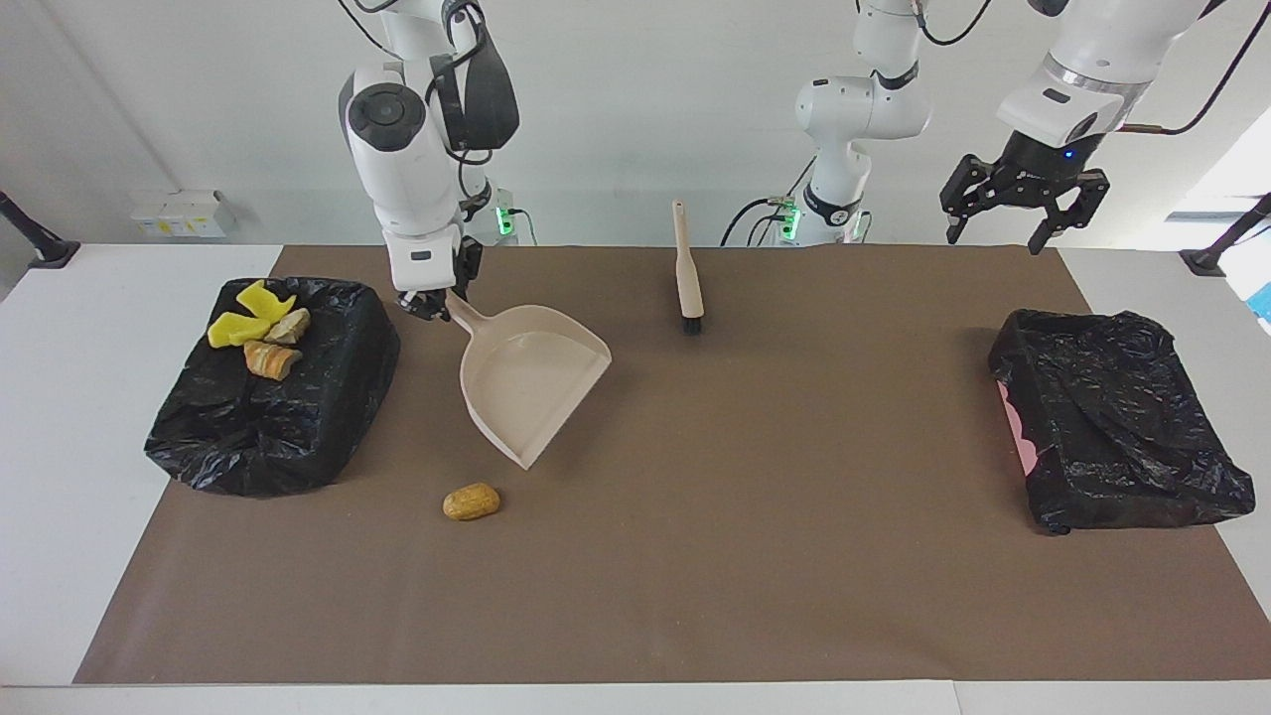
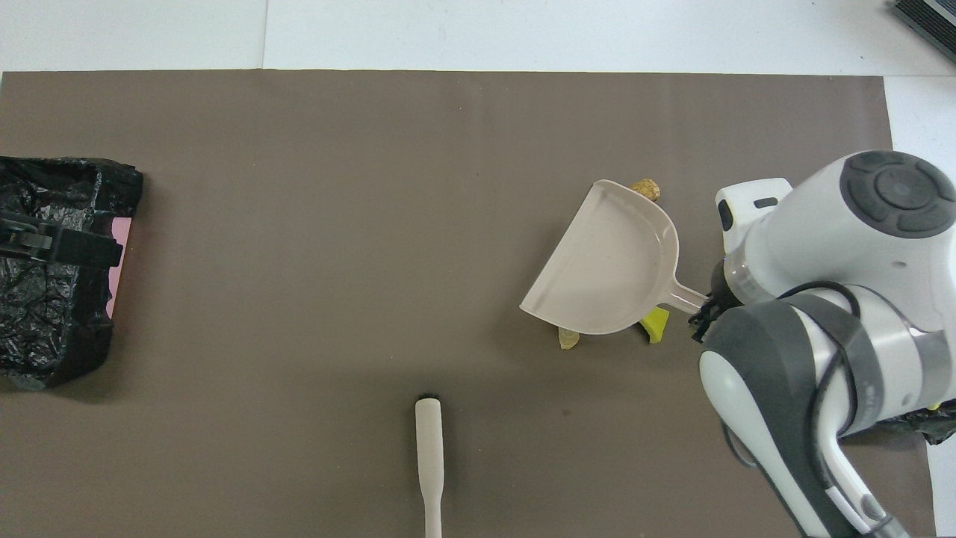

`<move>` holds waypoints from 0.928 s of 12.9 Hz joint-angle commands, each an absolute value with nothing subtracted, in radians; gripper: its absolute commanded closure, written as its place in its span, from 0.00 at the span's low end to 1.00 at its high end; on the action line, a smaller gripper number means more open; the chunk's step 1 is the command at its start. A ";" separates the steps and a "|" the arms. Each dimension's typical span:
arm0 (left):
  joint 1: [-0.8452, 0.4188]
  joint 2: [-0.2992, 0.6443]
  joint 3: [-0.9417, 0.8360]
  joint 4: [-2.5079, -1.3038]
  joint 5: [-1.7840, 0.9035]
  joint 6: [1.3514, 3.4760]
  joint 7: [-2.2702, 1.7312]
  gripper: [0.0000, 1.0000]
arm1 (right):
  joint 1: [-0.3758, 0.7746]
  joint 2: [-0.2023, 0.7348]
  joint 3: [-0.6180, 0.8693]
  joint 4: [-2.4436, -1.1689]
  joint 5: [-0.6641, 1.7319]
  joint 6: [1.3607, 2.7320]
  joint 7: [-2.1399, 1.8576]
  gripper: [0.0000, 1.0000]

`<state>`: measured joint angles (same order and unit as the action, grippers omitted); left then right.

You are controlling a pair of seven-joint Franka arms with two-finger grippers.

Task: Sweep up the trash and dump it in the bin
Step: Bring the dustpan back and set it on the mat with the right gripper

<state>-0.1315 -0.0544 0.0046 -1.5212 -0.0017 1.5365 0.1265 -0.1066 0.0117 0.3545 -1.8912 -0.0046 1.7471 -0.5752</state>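
Note:
My right gripper is shut on the handle of the beige dustpan. The pan hangs tilted over the mat beside the black-bagged bin at the right arm's end. Several trash lumps, yellow and tan, lie on that bin's bag. From above, a yellow scrap and a pale lump peek out from under the pan. A tan lump lies on the mat farther from the robots. My left gripper waits open, high over the left arm's end.
A brush with a pale handle lies on the brown mat near the robots, mid-table. A second black-bagged bin with a pink edge sits at the left arm's end. White table borders the mat.

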 commanded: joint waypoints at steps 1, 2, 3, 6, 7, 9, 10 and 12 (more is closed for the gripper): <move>-0.114 -0.058 -0.008 -1.508 0.009 1.516 0.129 0.00 | -0.017 0.092 0.351 -1.847 0.041 1.828 -0.259 1.00; -0.114 -0.058 -0.008 -1.508 0.009 1.516 0.129 0.00 | 0.023 0.113 0.351 -1.833 0.043 1.870 -0.147 1.00; -0.114 -0.058 -0.008 -1.508 0.009 1.516 0.129 0.00 | 0.058 0.141 0.351 -1.809 0.041 1.893 -0.036 1.00; -0.114 -0.058 -0.008 -1.508 0.009 1.516 0.129 0.00 | 0.147 0.222 0.351 -1.773 0.044 1.995 0.330 1.00; -0.114 -0.058 -0.008 -1.508 0.009 1.516 0.129 0.00 | 0.170 0.266 0.351 -1.751 0.040 2.009 0.435 1.00; -0.114 -0.058 -0.008 -1.508 0.009 1.516 0.129 0.00 | 0.225 0.336 0.351 -1.686 0.041 2.055 0.571 1.00; -0.114 -0.058 -0.008 -1.508 0.009 1.516 0.129 0.00 | 0.248 0.360 0.351 -1.686 0.040 2.097 0.616 1.00; -0.114 -0.058 -0.008 -1.508 0.009 1.516 0.129 0.00 | 0.308 0.408 0.351 -1.681 0.034 2.175 0.673 1.00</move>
<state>-0.1283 -0.0544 0.0038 -1.5212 -0.0016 1.5364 0.1265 0.2637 0.3533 0.3544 -1.7231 0.0231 2.1247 0.6140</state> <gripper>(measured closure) 0.000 0.670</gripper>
